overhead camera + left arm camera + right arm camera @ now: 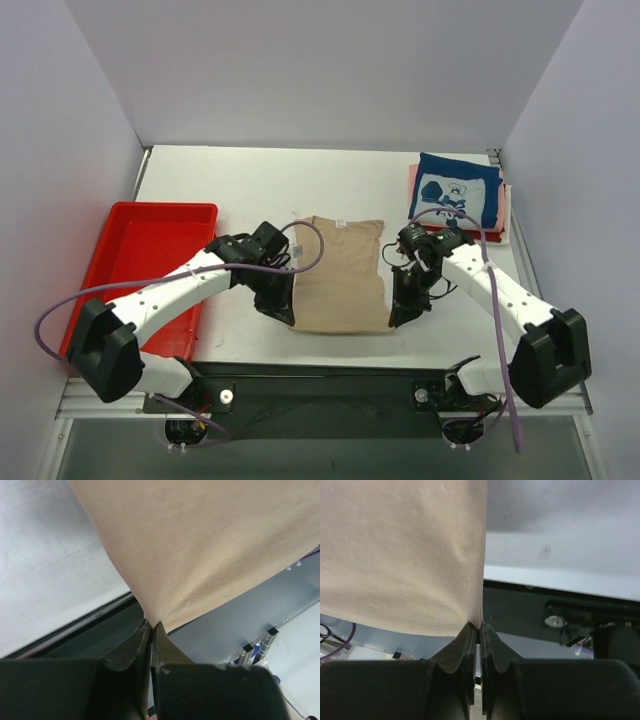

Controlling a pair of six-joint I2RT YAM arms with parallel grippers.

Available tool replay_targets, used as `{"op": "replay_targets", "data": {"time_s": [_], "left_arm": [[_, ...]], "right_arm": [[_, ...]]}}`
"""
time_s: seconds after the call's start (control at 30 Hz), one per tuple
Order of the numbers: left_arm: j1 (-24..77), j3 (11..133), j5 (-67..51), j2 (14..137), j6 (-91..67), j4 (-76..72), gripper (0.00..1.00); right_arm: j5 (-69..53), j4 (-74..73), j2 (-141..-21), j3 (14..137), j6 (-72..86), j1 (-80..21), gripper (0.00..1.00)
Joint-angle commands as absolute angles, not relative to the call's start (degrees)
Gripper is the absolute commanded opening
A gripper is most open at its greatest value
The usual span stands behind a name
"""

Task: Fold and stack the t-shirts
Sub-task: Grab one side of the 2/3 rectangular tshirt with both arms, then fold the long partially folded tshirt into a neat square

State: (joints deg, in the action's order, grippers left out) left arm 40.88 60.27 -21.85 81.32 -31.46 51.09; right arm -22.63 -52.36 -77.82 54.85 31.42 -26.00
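Tan t-shirt (340, 275) near corners pinched: left tool (284, 317) clamped on one, right tool (398, 319) on other; neck label (343, 222) unreadable.

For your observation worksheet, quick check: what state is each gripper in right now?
Left gripper: shut, pinching the tan t-shirt's near left corner.
Right gripper: shut, pinching the same shirt's near right corner.

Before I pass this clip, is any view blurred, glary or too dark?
Top external: even light, sharp, only soft shadows on the table. Left wrist: tan shirt crisp, left gripper dark but its pinch readable. Right wrist: likewise for the right gripper.
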Motion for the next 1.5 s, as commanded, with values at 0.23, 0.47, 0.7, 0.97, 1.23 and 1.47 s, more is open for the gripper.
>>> {"op": "replay_targets", "data": {"time_s": [0.23,0.47,0.7,0.97,1.23,1.47], "left_arm": [[41.2,67.8,-20.8,70.9,-40.5,65.5,0.0],[40.6,78.0,-17.0,76.7,-35.5,69.0,0.0],[37.7,81.2,-16.3,81.7,-31.2,67.1,0.0],[33.1,83.4,-17.5,87.3,-27.2,63.6,0.0],[28.0,88.2,-19.5,93.9,-22.1,62.8,0.0],[25.5,90.8,-21.6,101.5,-19.7,61.1,0.0]], "right_arm": [[-17.7,-72.9,-69.5,67.2,36.6,-26.4,0.0],[-12.8,-73.6,-73.5,75.3,35.8,-25.1,0.0],[-11.3,-70.1,-77.3,79.9,33.7,-20.7,0.0],[-10.2,-66.7,-84.7,85.9,30.6,-18.0,0.0],[-9.4,-65.5,-94.4,94.4,27.5,-17.1,0.0],[-8.9,-64.3,-102.7,99.9,25.1,-16.0,0.0]]}}
